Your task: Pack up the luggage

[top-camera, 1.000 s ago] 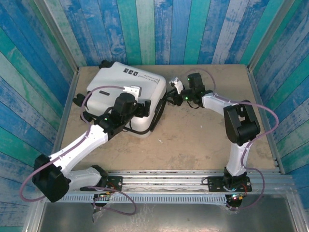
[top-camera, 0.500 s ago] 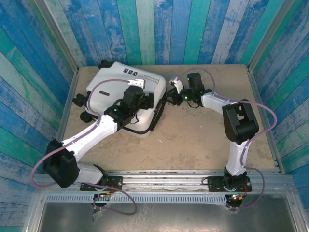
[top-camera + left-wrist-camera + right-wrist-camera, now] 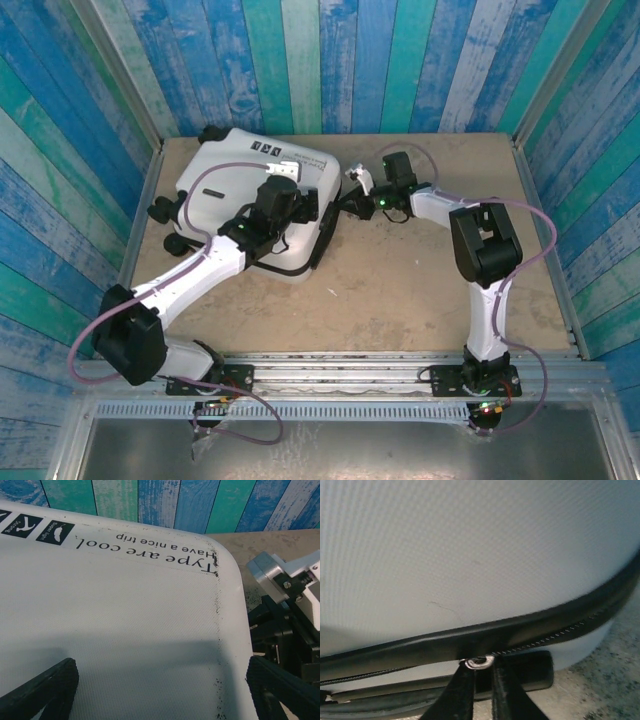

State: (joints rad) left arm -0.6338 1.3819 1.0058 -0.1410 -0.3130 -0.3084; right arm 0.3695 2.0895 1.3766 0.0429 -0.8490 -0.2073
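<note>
The luggage (image 3: 230,175) is a white hard-shell suitcase, lying closed at the back left of the table. My left gripper (image 3: 285,172) hovers open over its lid (image 3: 125,605), and the black fingertips (image 3: 55,680) stand far apart just above the shell. My right gripper (image 3: 352,192) is at the suitcase's right side. In the right wrist view the right gripper (image 3: 479,669) is shut on the metal zipper pull (image 3: 480,662), just under the black zipper trim (image 3: 530,622). The white shell (image 3: 470,555) rises above it.
Black wheels (image 3: 165,212) stick out at the suitcase's left side. Bare tan tabletop (image 3: 400,290) spreads in front of and to the right of it. Blue-green plank walls (image 3: 320,60) and metal side rails (image 3: 135,230) enclose the table.
The right gripper's fingers have closed on the zipper pull. The left gripper has moved farther back over the lid. The suitcase has shifted slightly left.
</note>
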